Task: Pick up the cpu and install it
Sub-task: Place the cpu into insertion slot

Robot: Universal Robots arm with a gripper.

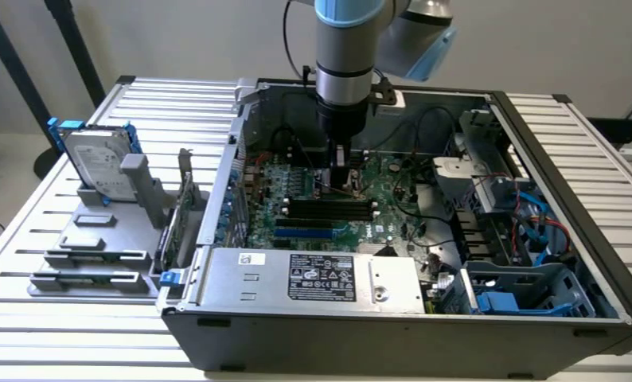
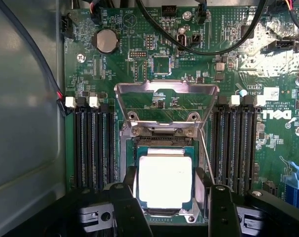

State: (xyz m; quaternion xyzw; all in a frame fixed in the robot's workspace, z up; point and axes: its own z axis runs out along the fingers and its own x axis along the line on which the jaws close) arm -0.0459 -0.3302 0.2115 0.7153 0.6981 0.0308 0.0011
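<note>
While reaching straight down into the pc case (image 1: 401,338), parks the gripper (image 1: 343,185) right on top of the socket (image 2: 162,142), approx. mid-motherboard (image 2: 154,59). Grips the cpu (image 2: 164,173) by two opposite edges: jaws spread wide, far from closed, w/ pads (image 2: 202,182) looking pressed against chip's sides & nothing else caught btwn them. Holds chip square within the socket's outline; can't tell from wrist cam whether fully seated or just above the contacts. Note load plate (image 2: 165,89) tipped up open just beyond the socket, thin lever rod (image 2: 204,150) alongside the socket, RAM slots (image 2: 93,148) flanking the socket on both sides, all clear of fingers (image 2: 126,207). Reads as the install step, placement phase: pick-up evidently done, seating not confirmed, plate not yet shut. Judging from this, calls for keeping chip dead flat & keyed to the socket's notches, w/ no sideways drag across the contacts, and for a clean straight pull-off of pads so chip doesn't lift or skew. Main risk prob. a tilted corner or bent contacts; also worth minding cables (image 2: 189,47) beyond the socket's far side.
</note>
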